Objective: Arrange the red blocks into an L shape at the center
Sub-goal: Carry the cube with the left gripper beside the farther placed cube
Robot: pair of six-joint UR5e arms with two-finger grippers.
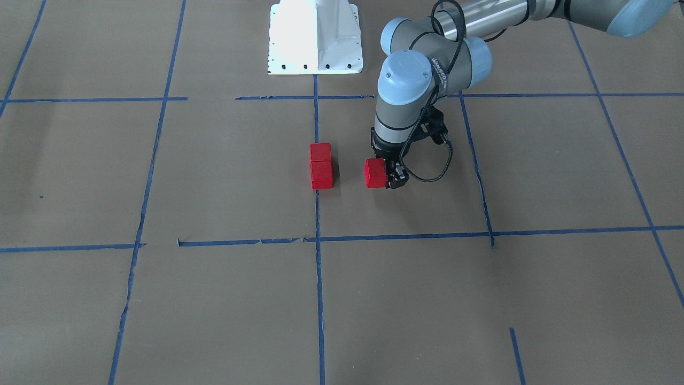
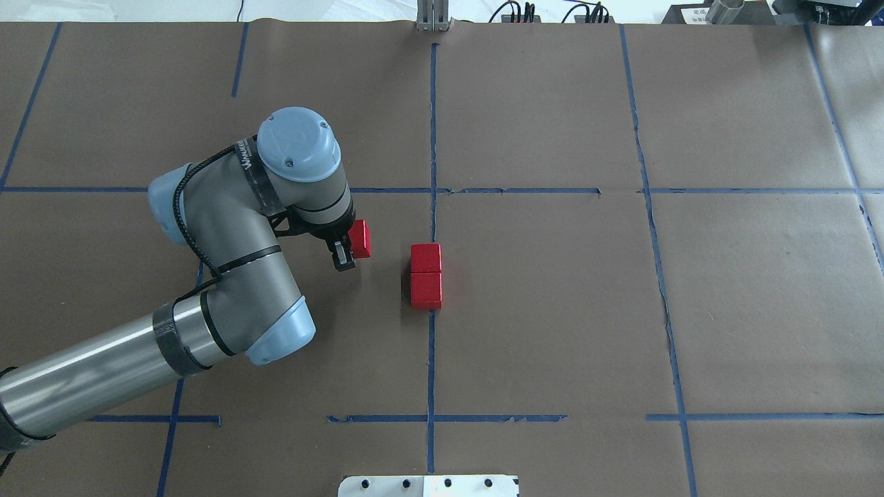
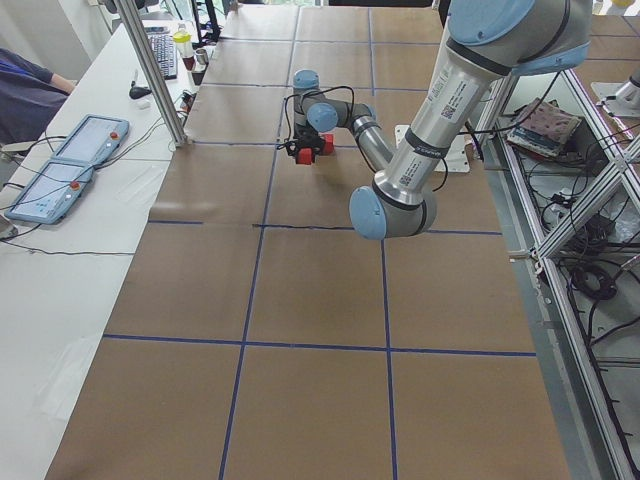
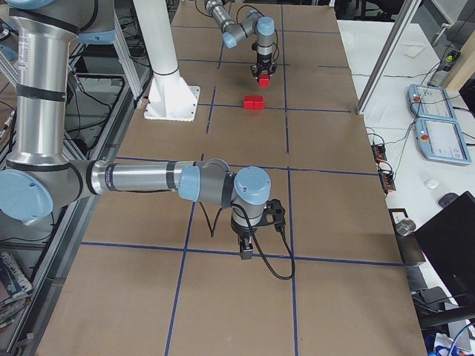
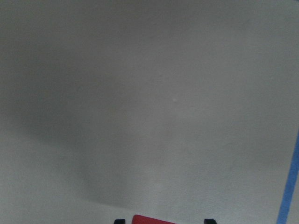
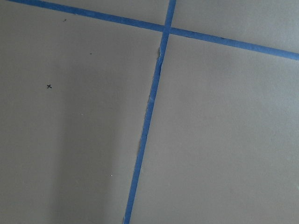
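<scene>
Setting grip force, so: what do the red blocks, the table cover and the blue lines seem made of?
Red blocks: probably painted wood or hard plastic, matte; even colour, no glare, crisp edges.
Cover: brown kraft-like paper, matte; faintly creased, ragged beside some lines.
Blue lines: adhesive tape, likely painter's tape; thin, uneven edges, broken ends.

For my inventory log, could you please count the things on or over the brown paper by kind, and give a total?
Red blocks: 3 (two touching, one in the left pincer)
Arms: 2 (left arm, right arm)
White base: 1
Total: 6
</scene>
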